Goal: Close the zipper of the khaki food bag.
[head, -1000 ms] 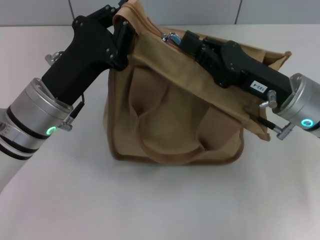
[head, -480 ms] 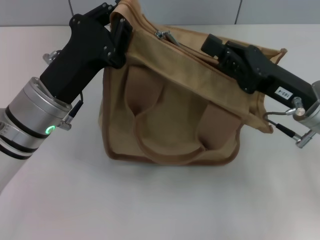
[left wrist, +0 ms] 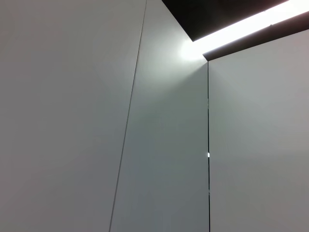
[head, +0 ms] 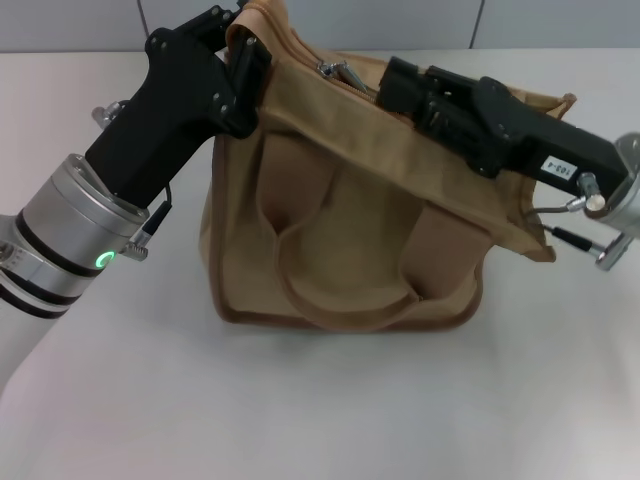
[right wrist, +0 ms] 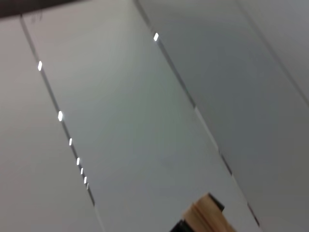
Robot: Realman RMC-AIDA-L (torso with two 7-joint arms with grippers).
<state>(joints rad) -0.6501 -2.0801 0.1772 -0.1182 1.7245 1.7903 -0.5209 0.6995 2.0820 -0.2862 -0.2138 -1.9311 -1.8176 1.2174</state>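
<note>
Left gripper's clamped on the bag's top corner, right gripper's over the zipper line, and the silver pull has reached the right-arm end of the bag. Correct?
Not quite. The silver pull sits at the end by the left gripper, not the right-arm end. The head view shows it. The rest holds: the left gripper is on the khaki food bag's top corner, the right gripper over the zipper line.

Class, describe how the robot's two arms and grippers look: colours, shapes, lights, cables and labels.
Both arms end in round silver metal wrists, the left one bearing a glowing green ring light, followed by angular matte-black housings. The left gripper has black bands on its silver wrist and a thin black cable. The right gripper carries a small white printed label, silver knobs and a thin cable at its wrist.
</note>
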